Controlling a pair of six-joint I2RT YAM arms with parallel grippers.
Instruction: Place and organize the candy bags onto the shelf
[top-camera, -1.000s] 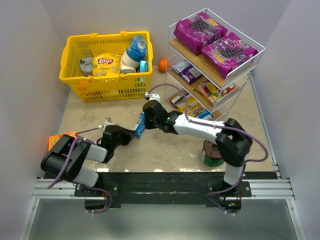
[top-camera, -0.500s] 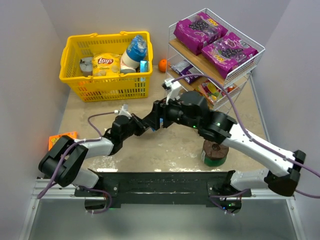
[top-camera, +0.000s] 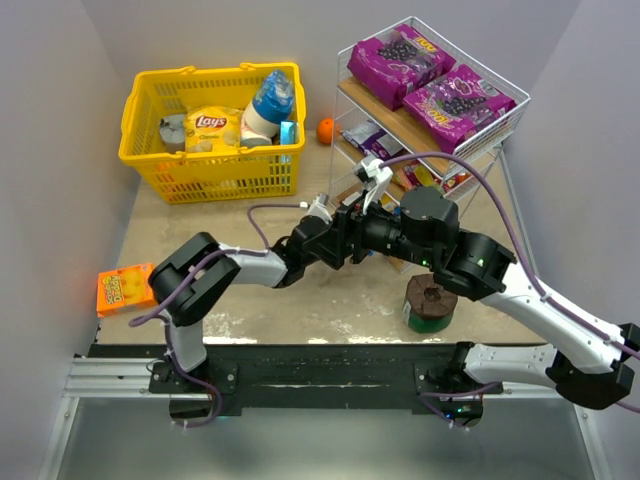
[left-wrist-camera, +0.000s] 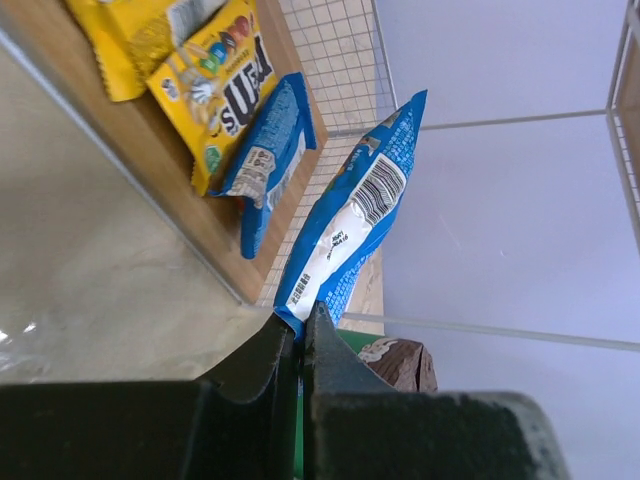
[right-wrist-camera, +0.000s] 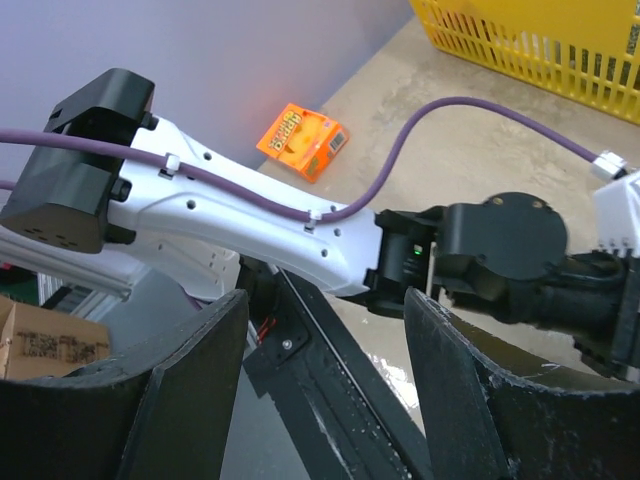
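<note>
Nearest, an orange box (top-camera: 125, 288) lies at 8 o'clock on the table (top-camera: 330, 305), its print too small to read. A green can (top-camera: 430, 305) with a brown lid stands at 5 o'clock.

The left arm (top-camera: 250, 265) stretches low across the middle toward 2 o'clock. The left gripper (left-wrist-camera: 298, 328) is pinched tight on the bottom corner of a blue bag (left-wrist-camera: 350, 225). That bag hangs in the air just in front of the bottom tier of the shelf (top-camera: 500, 135), barcode side to the wrist camera, with fine print I can't read. The right gripper (right-wrist-camera: 325, 310) sits close at its 9 o'clock, fingers spread wide and holding nothing.

On the bottom tier lie a yellow M&M's bag (left-wrist-camera: 215, 80) and a second blue bag (left-wrist-camera: 268, 160). The middle tier holds a small purple bag (top-camera: 372, 143) and a red bag (top-camera: 440, 183). Two big purple bags (top-camera: 400, 58) fill the top. Far off at 11 o'clock, the basket (top-camera: 150, 165) holds a Lay's bag (top-camera: 212, 125), and an orange (top-camera: 325, 130) sits between the basket and the shelf.

A second ago both grippers crowded the blue bag at mid-table. Since then the left arm has carried it toward 2 o'clock, and the right arm (top-camera: 540, 300) has swung its elbow out to 4 o'clock.
</note>
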